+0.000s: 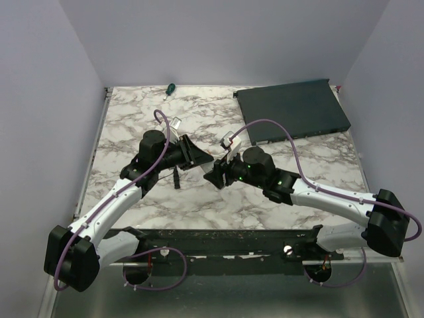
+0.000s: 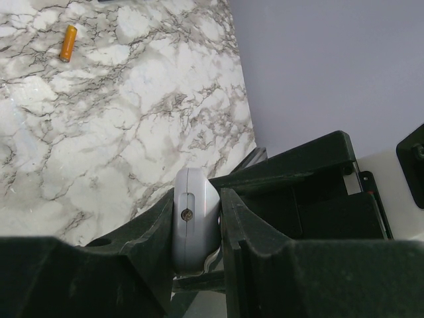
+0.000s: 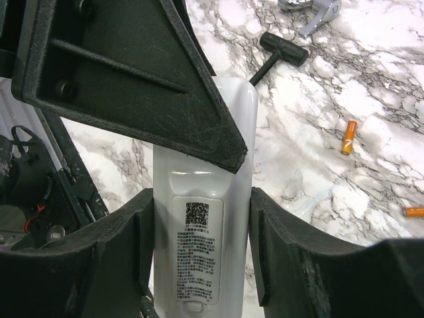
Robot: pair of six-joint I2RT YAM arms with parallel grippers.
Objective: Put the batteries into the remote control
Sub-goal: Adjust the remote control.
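The white remote control [image 3: 202,245] lies lengthwise between the fingers of my right gripper [image 1: 216,175], label side with a QR code facing the camera, and the jaws press on its two long edges. My left gripper [image 1: 201,159] is shut across its other end, pinching the thin rounded body [image 2: 194,218], and one left finger [image 3: 132,73] covers the remote's upper part. Both grippers meet over the table's middle. One orange battery [image 2: 68,43] lies on the marble in the left wrist view. In the right wrist view, a battery [image 3: 349,136] rests to the right and another [image 3: 414,212] at the frame's edge.
A large dark flat box [image 1: 293,109] sits at the back right. A green-handled screwdriver [image 1: 169,88] lies at the back edge, a silver bracket [image 1: 177,121] behind the left arm, and a black T-shaped tool [image 1: 177,179] beside the left gripper. Walls close in the table.
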